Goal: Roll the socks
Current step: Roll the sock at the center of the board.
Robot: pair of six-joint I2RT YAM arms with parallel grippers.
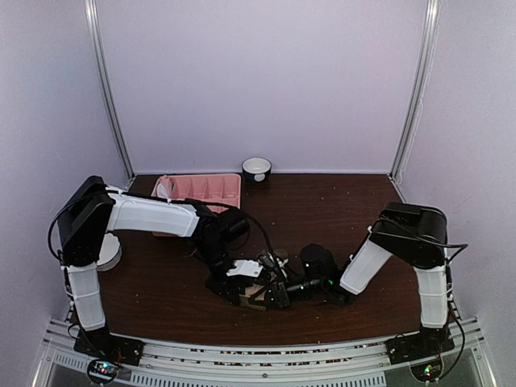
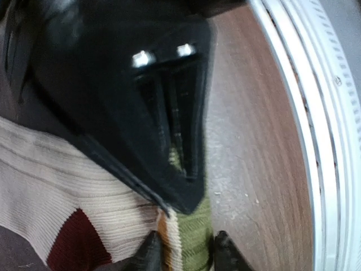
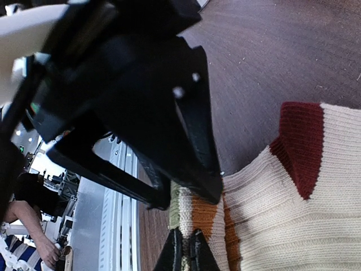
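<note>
Pinching the striped edge of the tan sock at six o'clock on the table, my right gripper is clamping soft, limp knit; my left gripper is straddling its green band, grip unclear, where I am judging the hold best.

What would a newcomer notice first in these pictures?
At the near middle of the table, both grippers meet over a cream ribbed sock with a maroon patch. The left gripper straddles its green edge; the right gripper is shut at the striped edge. A pink tray lies back left.
</note>
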